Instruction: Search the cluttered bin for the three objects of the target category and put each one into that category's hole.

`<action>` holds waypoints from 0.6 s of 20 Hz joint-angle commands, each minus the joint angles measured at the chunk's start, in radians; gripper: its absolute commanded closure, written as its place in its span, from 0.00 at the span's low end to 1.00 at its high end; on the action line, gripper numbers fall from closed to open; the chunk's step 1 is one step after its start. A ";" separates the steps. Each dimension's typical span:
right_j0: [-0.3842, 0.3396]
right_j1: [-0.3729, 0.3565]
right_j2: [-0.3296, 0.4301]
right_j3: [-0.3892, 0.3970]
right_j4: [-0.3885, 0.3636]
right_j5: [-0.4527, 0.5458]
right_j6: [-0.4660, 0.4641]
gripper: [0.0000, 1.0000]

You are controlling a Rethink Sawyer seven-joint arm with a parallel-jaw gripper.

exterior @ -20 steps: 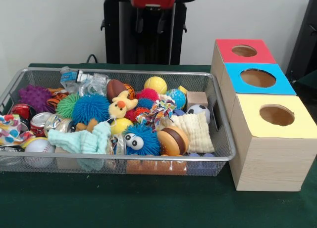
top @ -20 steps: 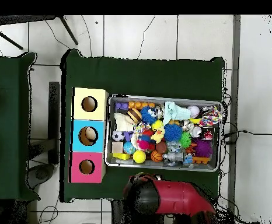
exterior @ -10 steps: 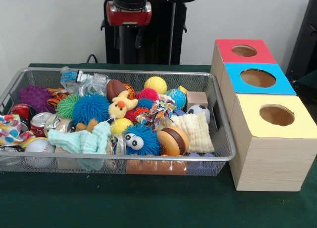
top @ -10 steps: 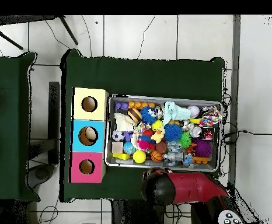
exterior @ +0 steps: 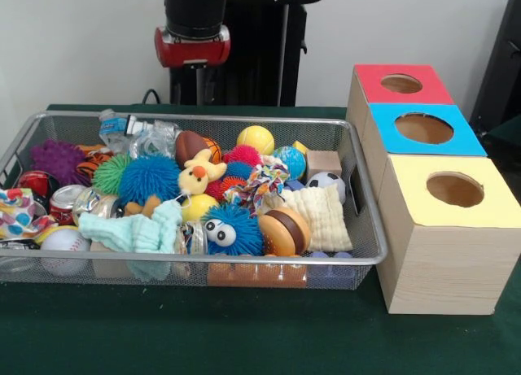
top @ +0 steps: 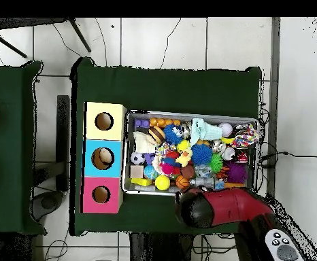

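Note:
The silver wire-mesh bin (exterior: 244,260) stands on the green table, full of mixed toys. Among them are a yellow ball (exterior: 256,139), a soccer ball (exterior: 327,180), a baseball (exterior: 63,241), a blue fuzzy toy with eyes (exterior: 232,228) and a burger toy (exterior: 285,231). Beside it stand three boxes with round holes: red-topped (exterior: 370,76), blue-topped (exterior: 464,143) and yellow-topped (exterior: 407,198). My arm's black-and-red end, with the gripper (exterior: 192,54), hangs above and behind the bin's far rim. In the overhead view the gripper (top: 190,209) sits just outside the bin's rim (top: 188,113).
A second green table (top: 11,143) stands beyond the boxes in the overhead view. The robot's black pedestal (exterior: 260,58) rises behind the bin. Green cloth (exterior: 244,334) lies in front of the bin.
The arm's end has swung from the pedestal's middle toward the picture's left and lower in the front view. In the overhead view it has moved right and closer to the bin.

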 commanded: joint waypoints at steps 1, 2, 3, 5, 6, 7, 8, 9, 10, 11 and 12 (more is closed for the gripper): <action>-0.062 0.050 0.152 -0.146 -0.123 0.052 -0.288 0.00; -0.066 0.053 0.157 -0.154 -0.135 0.061 -0.293 0.00; -0.070 0.056 0.162 -0.162 -0.146 0.070 -0.299 0.00; -0.079 0.061 0.171 -0.175 -0.164 0.082 -0.305 0.00; -0.084 0.062 0.176 -0.178 -0.171 0.086 -0.304 0.00; -0.091 0.066 0.180 -0.186 -0.180 0.090 -0.313 0.00; -0.096 0.071 0.183 -0.193 -0.190 0.094 -0.318 0.00; -0.102 0.075 0.186 -0.200 -0.200 0.098 -0.323 0.00; -0.109 0.081 0.191 -0.204 -0.208 0.100 -0.328 0.00; -0.116 0.087 0.195 -0.209 -0.216 0.102 -0.333 0.00; -0.119 0.092 0.198 -0.212 -0.224 0.103 -0.332 0.00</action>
